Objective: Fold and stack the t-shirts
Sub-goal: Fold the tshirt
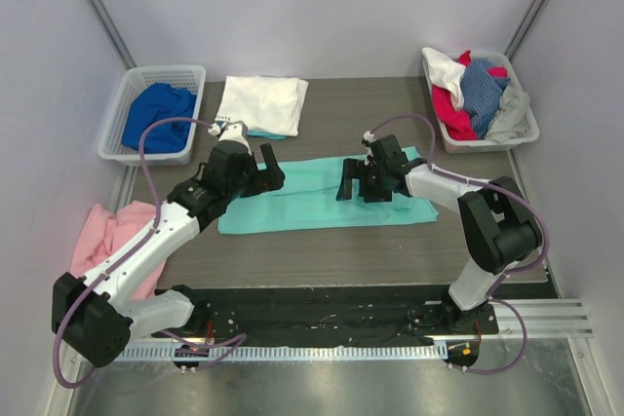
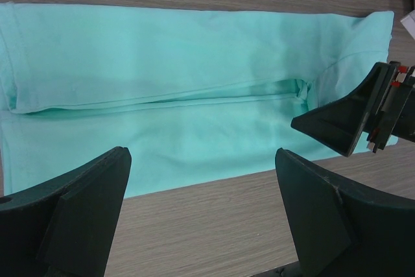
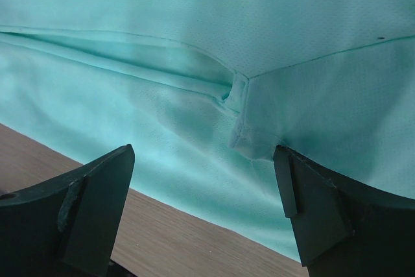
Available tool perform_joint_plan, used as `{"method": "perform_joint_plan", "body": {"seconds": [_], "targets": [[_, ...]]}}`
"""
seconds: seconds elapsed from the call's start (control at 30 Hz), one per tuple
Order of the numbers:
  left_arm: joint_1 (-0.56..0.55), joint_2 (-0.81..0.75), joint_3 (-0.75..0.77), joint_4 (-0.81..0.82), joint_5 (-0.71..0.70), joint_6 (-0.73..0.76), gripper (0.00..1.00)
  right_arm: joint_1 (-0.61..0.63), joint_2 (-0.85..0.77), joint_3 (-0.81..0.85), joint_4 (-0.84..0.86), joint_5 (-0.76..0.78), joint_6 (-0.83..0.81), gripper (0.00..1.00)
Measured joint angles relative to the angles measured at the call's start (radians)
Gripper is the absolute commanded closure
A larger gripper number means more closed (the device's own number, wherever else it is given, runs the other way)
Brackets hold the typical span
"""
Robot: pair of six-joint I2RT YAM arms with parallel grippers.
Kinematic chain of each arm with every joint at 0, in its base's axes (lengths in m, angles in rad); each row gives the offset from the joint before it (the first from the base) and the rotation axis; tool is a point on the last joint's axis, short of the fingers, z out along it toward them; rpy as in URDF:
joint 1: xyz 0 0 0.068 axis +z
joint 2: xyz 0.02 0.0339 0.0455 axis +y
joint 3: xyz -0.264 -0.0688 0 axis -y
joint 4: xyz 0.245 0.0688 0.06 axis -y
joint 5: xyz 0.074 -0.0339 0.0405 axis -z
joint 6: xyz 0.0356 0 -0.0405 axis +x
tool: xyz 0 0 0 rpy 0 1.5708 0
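A mint-green t-shirt [image 1: 312, 200] lies folded into a long flat band across the middle of the table. It fills the left wrist view [image 2: 162, 95] and the right wrist view [image 3: 214, 30]. A folded white t-shirt [image 1: 261, 102] lies behind it, on another mint-green piece. My left gripper [image 1: 265, 175] is open and empty above the band's left part. My right gripper [image 1: 353, 180] is open and empty above its right part, and shows in the left wrist view [image 2: 363, 118]. Both hang over the shirt.
A white basket [image 1: 129, 94] at back left holds a royal blue shirt [image 1: 158, 116]. A white basket [image 1: 526, 124] at back right holds red, blue, white and grey shirts [image 1: 473, 90]. A pink cloth [image 1: 112, 231] lies off the table's left edge.
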Motion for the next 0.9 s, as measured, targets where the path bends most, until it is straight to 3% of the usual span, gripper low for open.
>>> {"method": "perform_joint_plan", "body": {"seconds": [0.23, 0.4, 0.53, 0.7, 0.9], "targets": [[0.0, 0.002, 0.0, 0.01, 0.001, 0.0, 0.0, 0.002, -0.014, -0.024, 0.015, -0.043, 0.007, 0.02], [0.0, 0.071, 0.054, 0.012, 0.011, 0.023, 0.0, 0.003, -0.148, -0.012, -0.066, 0.024, 0.015, 0.0], [0.01, 0.229, 0.223, 0.03, 0.064, 0.09, 0.0, 0.005, -0.353, 0.047, -0.155, 0.211, 0.049, 0.0], [0.022, 0.54, 0.534, 0.092, 0.241, 0.193, 0.0, 0.005, -0.612, 0.068, -0.249, 0.444, 0.104, 0.0], [0.023, 0.936, 0.855, 0.115, 0.506, 0.284, 0.0, 0.004, -0.72, 0.067, -0.346, 0.547, 0.134, 0.0]]}}
